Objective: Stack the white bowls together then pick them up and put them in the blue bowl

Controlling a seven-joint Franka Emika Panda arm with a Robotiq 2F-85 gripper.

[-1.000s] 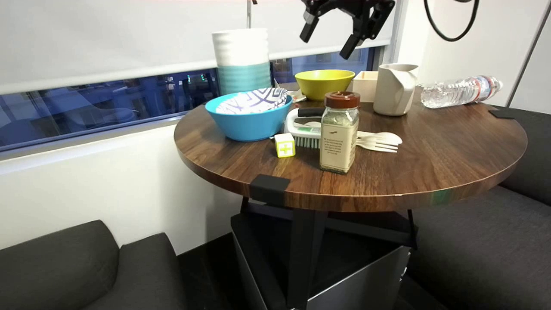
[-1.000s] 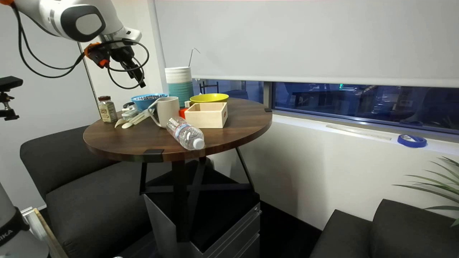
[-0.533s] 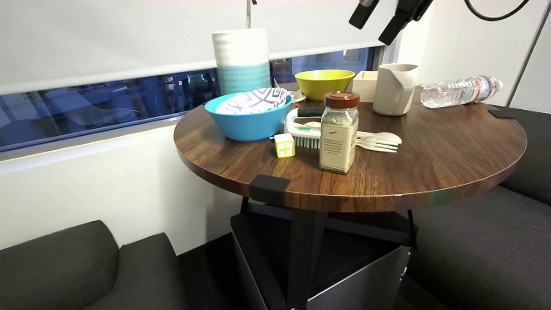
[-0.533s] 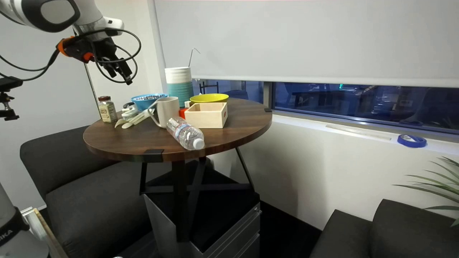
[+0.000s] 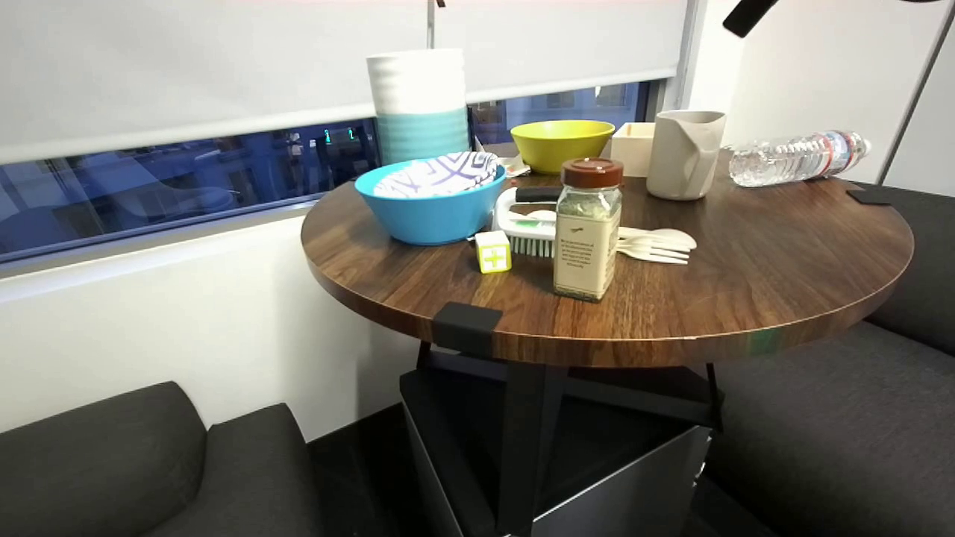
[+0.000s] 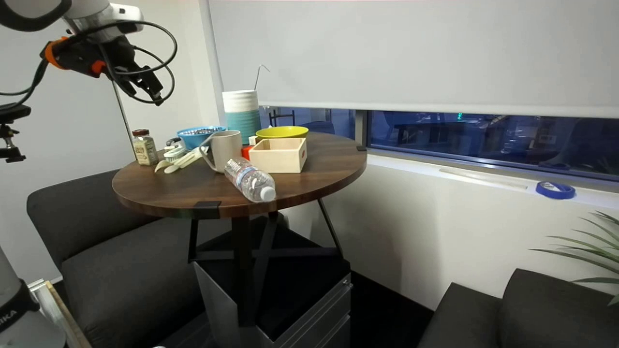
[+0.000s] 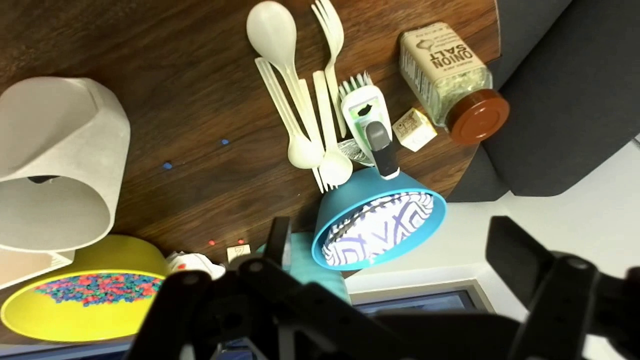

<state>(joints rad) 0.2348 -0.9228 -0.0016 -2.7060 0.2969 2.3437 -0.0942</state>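
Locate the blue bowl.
In an exterior view, the blue bowl sits on the left of the table, in front of the tall container, with the brush on its right and a small cube lower right.

arm (image 6: 87, 7): held high | tool (image 7: 390, 232): angled downward, spread wide

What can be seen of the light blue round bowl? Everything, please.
The light blue, round, smooth bowl looks plastic, with flared walls. It stands upright on the round, brown wooden table, near the edge. A white bowl with purple geometric markings sits tilted inside; whether another nests beneath is unclear. A white, black-handled scrubbing brush is close beside; contact can't be judged.
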